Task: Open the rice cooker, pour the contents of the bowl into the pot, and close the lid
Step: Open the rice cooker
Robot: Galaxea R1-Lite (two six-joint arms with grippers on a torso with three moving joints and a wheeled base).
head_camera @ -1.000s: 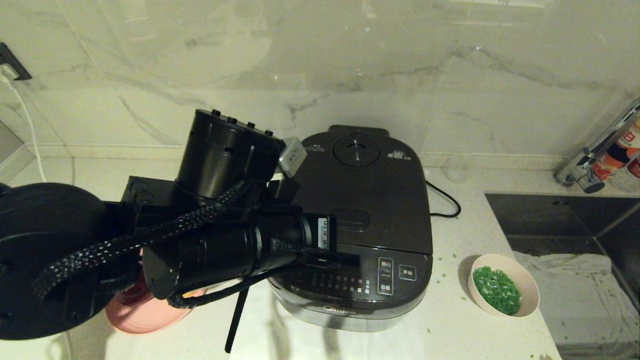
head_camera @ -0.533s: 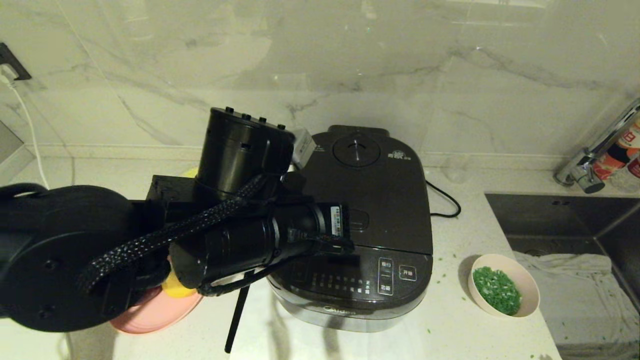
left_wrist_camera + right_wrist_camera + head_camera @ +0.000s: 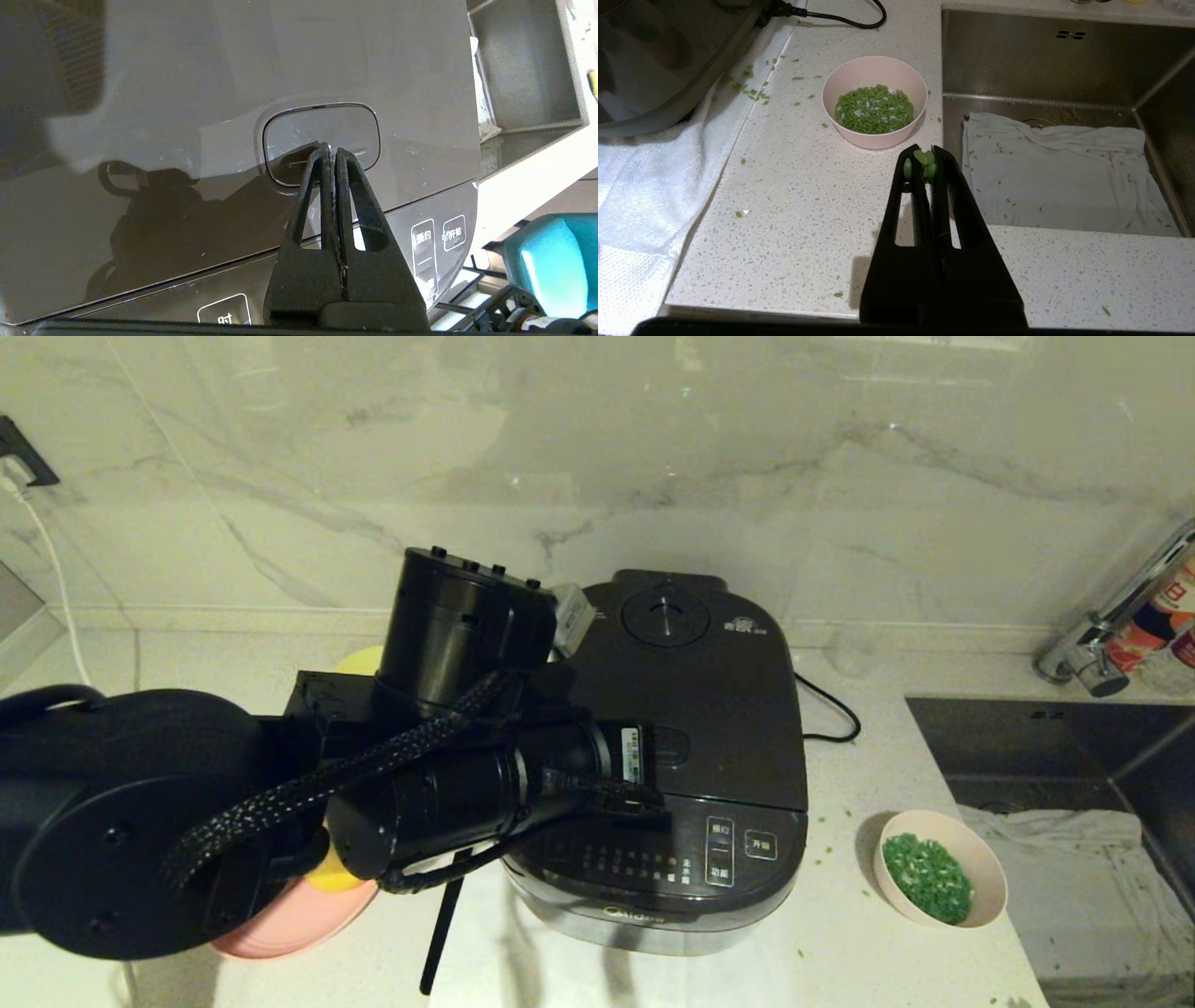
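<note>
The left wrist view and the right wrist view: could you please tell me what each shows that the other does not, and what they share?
Only the left wrist view shows the left gripper, shut, its tips over the latch button on the closed lid. Only the right wrist view shows the right gripper, shut with green bits stuck at its tips, the bowl of contents, and a white cloth. Both show the rice cooker and the sink.

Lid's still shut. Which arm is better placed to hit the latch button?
Left. The left gripper, shut, hovers at the latch button on the lid. The right gripper, also shut, hangs over the counter near the bowl, off the cooker.
</note>
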